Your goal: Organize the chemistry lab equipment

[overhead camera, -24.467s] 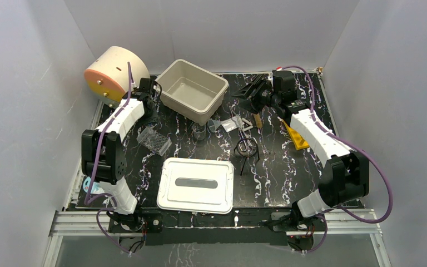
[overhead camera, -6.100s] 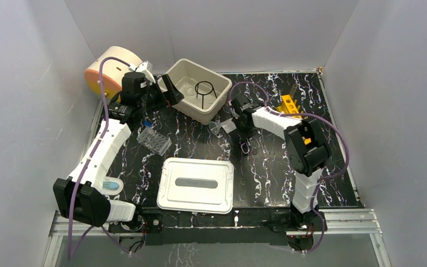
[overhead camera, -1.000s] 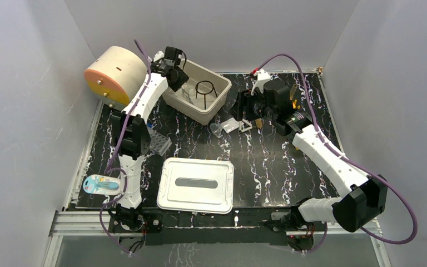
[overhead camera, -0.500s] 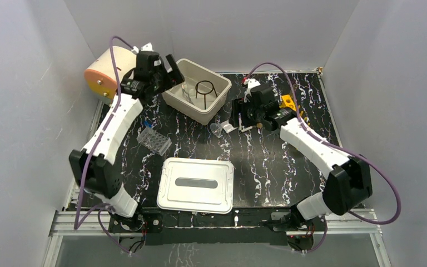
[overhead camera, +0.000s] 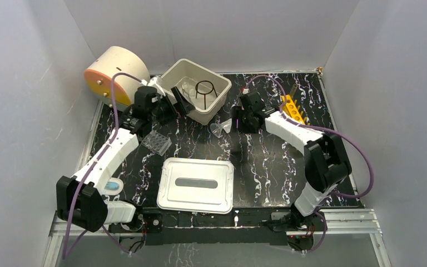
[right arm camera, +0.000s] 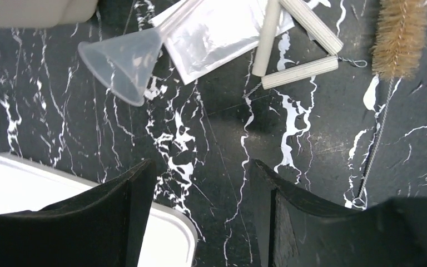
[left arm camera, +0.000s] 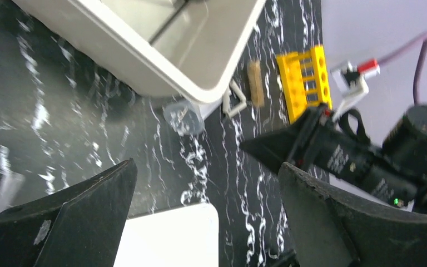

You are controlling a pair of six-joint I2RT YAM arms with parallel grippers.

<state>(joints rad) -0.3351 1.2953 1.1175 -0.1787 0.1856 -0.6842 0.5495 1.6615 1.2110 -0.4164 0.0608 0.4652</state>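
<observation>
Farthest left of the cream bin (overhead camera: 218,103) stands the big cylinder (overhead camera: 114,75), which is no part of the sorting and sits untouched. The left gripper (overhead camera: 179,103) hangs just off the bin's left wall, jaws spread wide with nothing between them, so it looks free to fetch another piece. A likely one is the clear well plate (overhead camera: 157,143), lying flat on the table left of the bin and nearer the arms. Inside the bin the black wire ring stand (overhead camera: 204,88) stands upright beside what looks like a clear beaker (overhead camera: 188,89), which suggests the bin is the collecting place. Off the bin's near right corner the clear funnel (right arm camera: 123,64) lies on its side, its stem across a clear packet (right arm camera: 222,33). The right gripper (right arm camera: 200,167) hovers over bare table just nearer than these, fingers apart and empty, probably lining up on one of them. Farther right of the bin lie the white-tubed triangle (right arm camera: 297,41), the tan-bristled brush (right arm camera: 401,36) and, beyond them, the yellow rack (overhead camera: 292,105), all outside it and not yet gathered.
</observation>
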